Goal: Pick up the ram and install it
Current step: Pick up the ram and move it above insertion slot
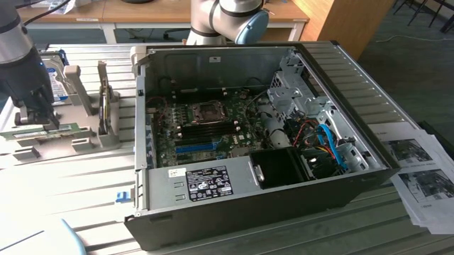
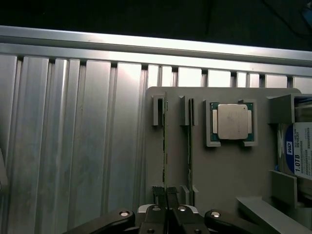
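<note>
2 fingers (image 2: pixel 158 195) of the gripper (image 2: pixel 165 191) pinch narrowly on the ram (image 2: pixel 165 146) at its near end.
It is held edge-up just above the grey holder (image 2: pixel 229 170), beside the computer case (image 1: pixel 234 223); a square, centred grip should spare its chips.

Exterior view high over computer case (image 1: pixel 248 218); wrist view close above shared gray holder (image 2: pixel 229 165).

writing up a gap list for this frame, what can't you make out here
- ram: wrist view sees it edge-on, chips hidden; in the exterior view the arm covers part.
- hard drive: label cut off by the wrist picture's edge.
- motherboard slots: too small in the exterior view to tell if filled.
</note>
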### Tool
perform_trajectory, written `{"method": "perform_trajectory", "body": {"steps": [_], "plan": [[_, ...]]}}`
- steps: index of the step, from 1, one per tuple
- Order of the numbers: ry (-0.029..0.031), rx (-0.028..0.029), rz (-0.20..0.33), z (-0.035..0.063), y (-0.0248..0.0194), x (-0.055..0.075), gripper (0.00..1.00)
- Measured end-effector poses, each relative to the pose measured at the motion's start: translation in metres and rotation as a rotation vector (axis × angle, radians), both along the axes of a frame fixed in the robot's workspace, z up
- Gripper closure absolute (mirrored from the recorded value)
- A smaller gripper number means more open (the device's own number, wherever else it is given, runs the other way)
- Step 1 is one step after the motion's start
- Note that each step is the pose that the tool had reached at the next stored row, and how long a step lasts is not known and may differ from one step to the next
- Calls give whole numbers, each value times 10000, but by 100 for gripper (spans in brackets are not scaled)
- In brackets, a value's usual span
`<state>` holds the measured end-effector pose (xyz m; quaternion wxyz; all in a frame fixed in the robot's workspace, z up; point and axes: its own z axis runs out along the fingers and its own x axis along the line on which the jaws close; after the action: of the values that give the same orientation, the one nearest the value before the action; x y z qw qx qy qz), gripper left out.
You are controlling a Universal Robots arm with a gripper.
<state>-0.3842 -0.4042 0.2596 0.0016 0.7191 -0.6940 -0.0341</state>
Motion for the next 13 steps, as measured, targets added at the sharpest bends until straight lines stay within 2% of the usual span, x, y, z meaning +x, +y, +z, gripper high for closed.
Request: {"method": "perform_trajectory", "body": {"steps": [13], "plan": [[0, 0, 0, 166, 0, 0, 89]]}}
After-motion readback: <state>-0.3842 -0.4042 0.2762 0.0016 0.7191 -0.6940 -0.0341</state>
